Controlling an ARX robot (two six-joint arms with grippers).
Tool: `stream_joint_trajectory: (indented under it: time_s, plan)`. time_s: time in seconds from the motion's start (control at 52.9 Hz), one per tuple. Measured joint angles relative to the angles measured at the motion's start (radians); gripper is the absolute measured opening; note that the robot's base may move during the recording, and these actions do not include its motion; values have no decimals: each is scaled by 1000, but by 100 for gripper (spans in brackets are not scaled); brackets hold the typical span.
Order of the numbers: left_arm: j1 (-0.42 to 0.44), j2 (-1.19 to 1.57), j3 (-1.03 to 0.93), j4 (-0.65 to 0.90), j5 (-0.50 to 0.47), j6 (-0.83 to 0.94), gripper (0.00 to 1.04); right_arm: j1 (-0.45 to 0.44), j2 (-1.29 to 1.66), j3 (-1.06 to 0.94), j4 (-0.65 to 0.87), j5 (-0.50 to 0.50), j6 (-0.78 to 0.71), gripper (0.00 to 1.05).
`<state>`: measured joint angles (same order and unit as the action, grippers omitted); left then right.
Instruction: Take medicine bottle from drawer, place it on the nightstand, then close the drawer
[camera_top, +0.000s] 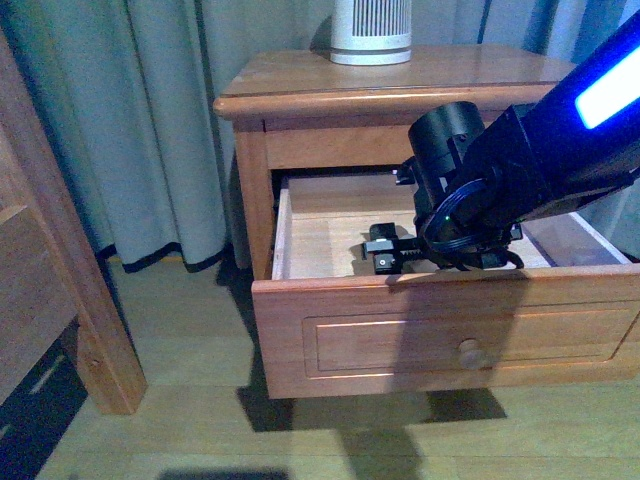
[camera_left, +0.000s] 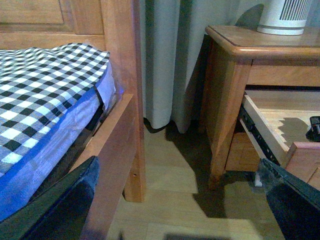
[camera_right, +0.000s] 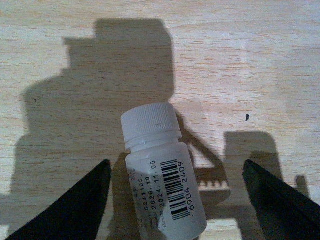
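The medicine bottle (camera_right: 162, 185) lies on its side on the drawer's pale floor (camera_right: 250, 60), white cap pointing away, barcode label up. My right gripper (camera_right: 176, 162) is open and straddles it, one dark finger on each side with gaps to the bottle. In the front view the upper drawer (camera_top: 400, 335) of the nightstand (camera_top: 300, 85) is pulled far out, and the right gripper (camera_top: 378, 250) reaches down into it, hiding the bottle. My left gripper (camera_left: 178, 161) is open and holds nothing, high in front of the gap between the bed and the nightstand (camera_left: 235, 45).
A tall white ribbed device (camera_top: 371, 30) stands at the back of the nightstand top. A wooden bed frame (camera_top: 60, 270) with a checked cover (camera_left: 45, 90) is on the left. Curtains (camera_top: 150, 120) hang behind. The drawer knob (camera_top: 470, 350) faces me.
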<state>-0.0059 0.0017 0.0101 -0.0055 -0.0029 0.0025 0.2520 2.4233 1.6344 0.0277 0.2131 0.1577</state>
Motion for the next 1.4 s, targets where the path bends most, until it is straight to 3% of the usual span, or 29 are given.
stream_joint_trajectory:
  time_s: [0.132, 0.246, 0.321, 0.623, 0.831, 0.963, 1.265, 1.398]
  plan:
    - [0, 0, 0, 0, 0, 0, 98, 0, 0, 1, 0, 5, 5, 59]
    - [0, 0, 0, 0, 0, 0, 98, 0, 0, 3, -3, 8, 11, 36]
    - [0, 0, 0, 0, 0, 0, 98, 0, 0, 5, -4, 9, 13, 31]
    - [0, 0, 0, 0, 0, 0, 98, -3, -54, -3, -54, 13, 69, 29]
    - [0, 0, 0, 0, 0, 0, 98, -2, -290, -47, -208, 13, 178, 29]
    - [0, 0, 0, 0, 0, 0, 98, -18, -416, -21, -277, 72, 196, 29]
    - [0, 0, 0, 0, 0, 0, 98, -166, -306, 374, -401, 107, 161, 29]
    - [0, 0, 0, 0, 0, 0, 98, -185, -158, 588, -487, 124, 137, 29]
